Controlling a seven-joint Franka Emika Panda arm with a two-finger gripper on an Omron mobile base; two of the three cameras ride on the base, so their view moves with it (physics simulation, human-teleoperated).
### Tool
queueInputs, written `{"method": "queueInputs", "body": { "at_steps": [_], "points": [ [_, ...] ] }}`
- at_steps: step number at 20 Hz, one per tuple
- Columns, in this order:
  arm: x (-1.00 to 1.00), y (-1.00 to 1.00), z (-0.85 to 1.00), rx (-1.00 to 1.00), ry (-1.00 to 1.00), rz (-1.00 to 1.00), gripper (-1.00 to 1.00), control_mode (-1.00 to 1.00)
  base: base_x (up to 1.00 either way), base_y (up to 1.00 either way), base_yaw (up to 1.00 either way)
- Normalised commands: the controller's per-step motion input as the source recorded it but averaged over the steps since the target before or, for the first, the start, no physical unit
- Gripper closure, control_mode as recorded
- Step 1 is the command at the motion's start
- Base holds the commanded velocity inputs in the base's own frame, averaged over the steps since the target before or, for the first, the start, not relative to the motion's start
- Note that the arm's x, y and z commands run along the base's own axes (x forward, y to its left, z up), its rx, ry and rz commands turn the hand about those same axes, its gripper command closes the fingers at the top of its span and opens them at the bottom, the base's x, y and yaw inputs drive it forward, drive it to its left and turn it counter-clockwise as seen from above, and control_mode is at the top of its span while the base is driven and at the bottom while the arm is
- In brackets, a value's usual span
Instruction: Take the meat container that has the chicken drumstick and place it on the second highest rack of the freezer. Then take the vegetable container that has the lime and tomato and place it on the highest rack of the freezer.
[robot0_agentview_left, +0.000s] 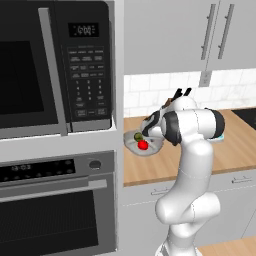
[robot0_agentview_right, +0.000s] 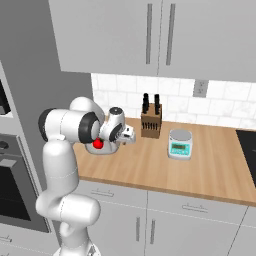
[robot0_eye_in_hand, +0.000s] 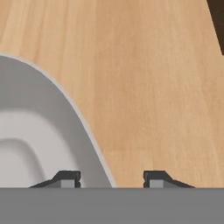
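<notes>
claw straddling the rim of the veggie container

so the claw (robot0_eye_in_hand: 112, 179) is down at the counter (robot0_eye_in_hand: 153, 78), and the hand view shows the grey rim of the vegetable container (robot0_eye_in_hand: 41, 127) running right up between the two fingertips (robot0_eye_in_hand: 65, 178) — one tip sits over the container's inner wall side, the other over bare wood. the jaws stand partway apart, with a clear gap on both sides of the rim, so i'd call it not gripping yet.

from the left base view the container (robot0_agentview_left: 131, 145) sits just past the wrist, tomato (robot0_agentview_left: 143, 145) and lime (robot0_agentview_left: 138, 136) inside. its bowl lies off to the inner-tip side of the claw, and the rim curves away from the tips — that's the bit the next squeeze depends on, i reckon.

knife block (robot0_agentview_right: 150, 122) and scale (robot0_agentview_right: 180, 143) are well off on the outer-tip side.
</notes>
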Motion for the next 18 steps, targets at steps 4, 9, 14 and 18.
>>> {"method": "queueInputs", "body": {
  "at_steps": [4,9,14,18],
  "points": [
    [0.0,0.0,0.0,0.0,0.0,0.0,1.0,-1.0,0.0,0.0,0.0],
    [0.0,-0.01,0.0,0.0,0.0,0.0,1.0,-1.0,0.0,0.0,0.0],
    [-0.08,-0.19,0.16,0.0,0.01,-0.07,1.0,-1.0,0.0,0.0,0.0],
    [-0.34,-0.44,0.44,0.0,0.05,-0.13,1.0,-1.0,0.0,0.0,0.0]
  ]
}}
